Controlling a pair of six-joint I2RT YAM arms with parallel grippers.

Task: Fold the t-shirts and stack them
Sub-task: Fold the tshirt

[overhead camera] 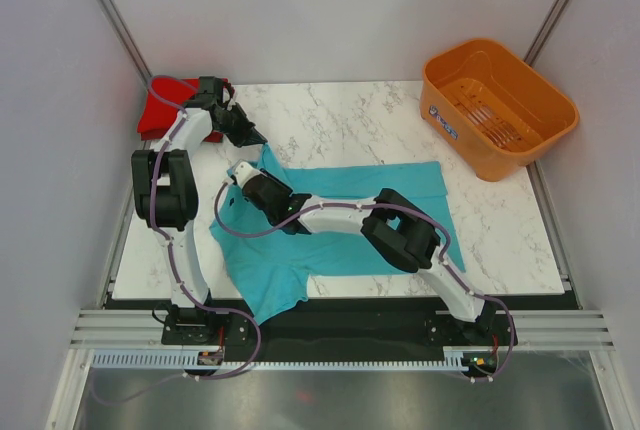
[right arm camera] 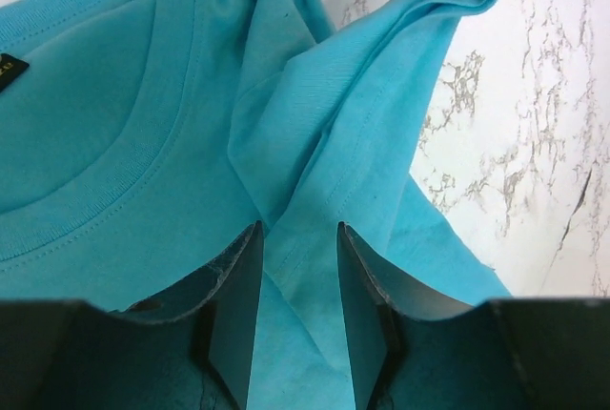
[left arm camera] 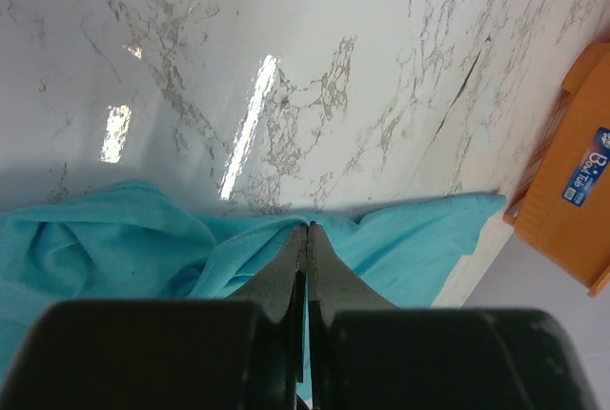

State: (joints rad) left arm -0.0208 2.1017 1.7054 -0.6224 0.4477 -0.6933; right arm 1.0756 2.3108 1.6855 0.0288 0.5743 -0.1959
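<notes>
Only overhead shows a red t-shirt beyond the teal t-shirt.

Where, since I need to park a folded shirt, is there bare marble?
Bare marble runs along the far edge between the red t-shirt and orange basket, and right of the teal t-shirt. Left-centre is crowded: left gripper and right gripper meet there.

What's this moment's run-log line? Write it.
left fingers shut on teal shirt | right fingers open astride its fold | red shirt far-left corner
</notes>
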